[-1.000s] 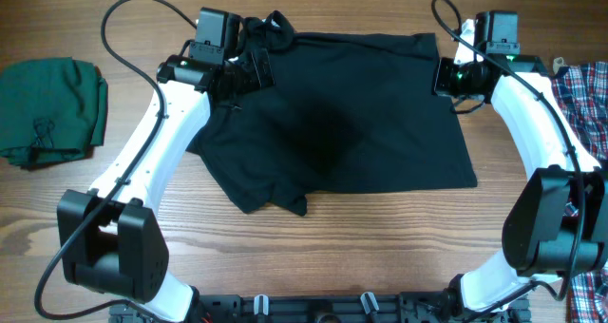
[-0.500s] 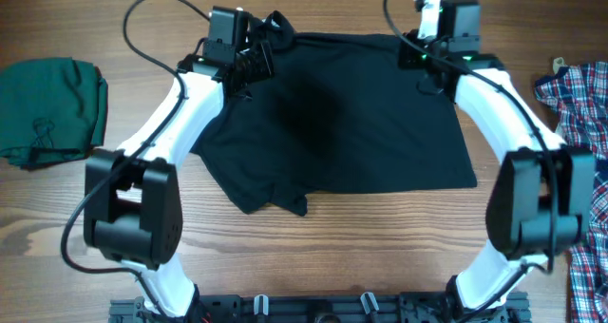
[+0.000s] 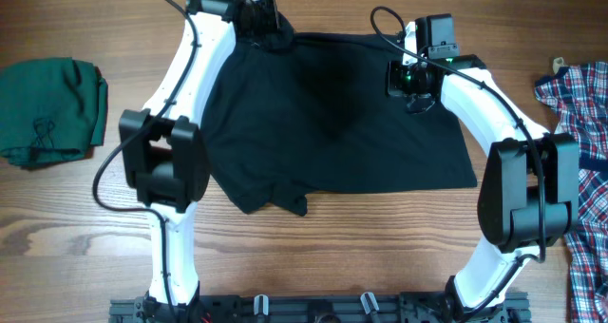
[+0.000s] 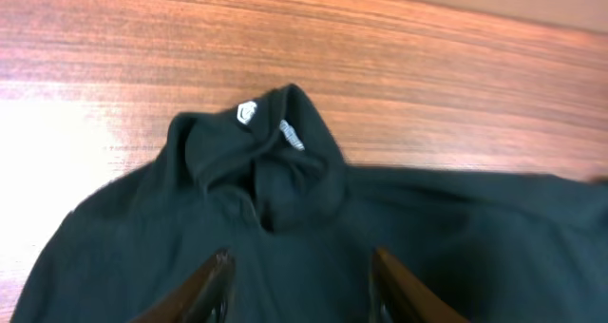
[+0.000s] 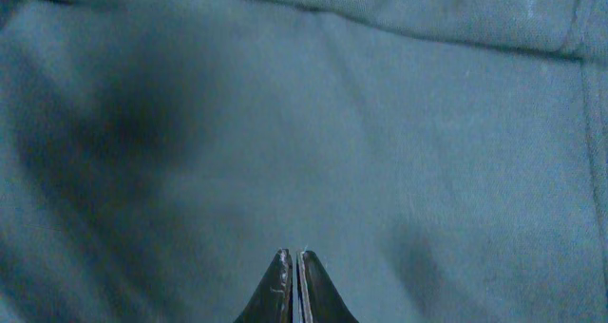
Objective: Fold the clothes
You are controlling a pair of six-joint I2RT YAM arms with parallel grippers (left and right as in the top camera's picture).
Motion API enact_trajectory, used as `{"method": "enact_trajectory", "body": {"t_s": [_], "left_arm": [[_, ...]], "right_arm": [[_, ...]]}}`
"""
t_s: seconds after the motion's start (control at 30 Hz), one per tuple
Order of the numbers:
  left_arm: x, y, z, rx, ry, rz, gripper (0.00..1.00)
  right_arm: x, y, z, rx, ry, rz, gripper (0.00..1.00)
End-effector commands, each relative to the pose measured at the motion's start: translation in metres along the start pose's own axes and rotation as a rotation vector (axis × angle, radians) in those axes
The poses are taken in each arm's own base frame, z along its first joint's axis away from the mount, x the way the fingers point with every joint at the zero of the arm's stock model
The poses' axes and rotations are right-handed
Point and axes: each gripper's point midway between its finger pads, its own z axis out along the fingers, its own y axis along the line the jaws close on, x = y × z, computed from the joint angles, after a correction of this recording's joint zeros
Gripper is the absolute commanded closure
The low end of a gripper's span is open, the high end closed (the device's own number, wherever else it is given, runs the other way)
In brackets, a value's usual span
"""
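At centre lies one black shirt (image 3: 332, 123), one green garment (image 3: 52, 109) at nine o'clock. Two grippers: left gripper (image 4: 302, 258) parted, right gripper (image 5: 293, 258) pinched closed.

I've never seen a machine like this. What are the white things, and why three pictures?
Those are two robot arms; each ends in a gripper, like a two-finger hand. One picture looks down on the wooden table; the others come from cameras on the wrists. A black shirt lies spread out, with a green garment and a plaid shirt off to the sides. The left gripper is open by the collar. The right gripper is shut, apparently holding nothing.
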Motion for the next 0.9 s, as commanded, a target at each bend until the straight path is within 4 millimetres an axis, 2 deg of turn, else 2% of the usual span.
{"method": "enact_trajectory", "body": {"t_s": [0.0,0.07,0.17,0.2,0.23,0.3,0.37,0.47,0.5,0.53,0.63,0.73,0.87], "left_arm": [[-0.018,0.007,0.007,-0.019,-0.067,0.013,0.47],[-0.021,0.006,0.009,-0.012,-0.084,-0.013,0.45],[-0.016,0.007,0.02,-0.014,-0.073,-0.014,0.25],[-0.014,0.007,0.026,-0.015,-0.068,-0.014,0.25],[-0.014,0.008,0.031,-0.013,-0.072,-0.014,0.37],[-0.012,0.002,0.039,0.001,-0.077,-0.008,0.41],[-0.008,-0.002,0.044,0.004,-0.069,-0.001,0.53],[0.001,0.0,0.059,-0.002,-0.049,-0.007,0.61],[0.007,0.006,0.068,-0.029,-0.037,-0.066,0.62],[0.01,0.009,0.072,-0.039,-0.032,-0.072,0.58],[0.01,0.015,0.072,-0.076,-0.038,-0.073,0.53],[0.013,0.032,0.07,-0.162,-0.048,-0.18,0.51],[0.016,0.031,0.071,-0.165,-0.04,-0.203,0.5]], "right_arm": [[0.003,0.001,0.001,0.003,0.021,0.012,0.96],[0.005,0.001,0.001,0.004,0.026,0.013,0.96],[0.006,0.001,0.001,0.002,0.03,0.013,0.96],[0.007,0.002,0.001,0.002,0.037,0.014,0.96],[0.01,0.001,0.001,0.004,0.047,0.016,0.96],[0.01,0.001,0.001,0.004,0.049,0.016,0.96],[0.01,0.001,0.001,0.004,0.048,0.016,0.96],[0.01,0.001,0.001,0.004,0.045,0.014,0.96],[0.01,0.001,0.001,0.004,0.048,0.015,0.96],[0.011,0.001,0.001,0.005,0.049,0.014,0.96],[0.01,0.001,0.001,0.004,0.047,0.014,0.96],[0.01,0.001,0.001,0.005,0.047,0.014,0.96],[0.01,0.0,0.001,0.008,0.046,0.013,0.96]]}}
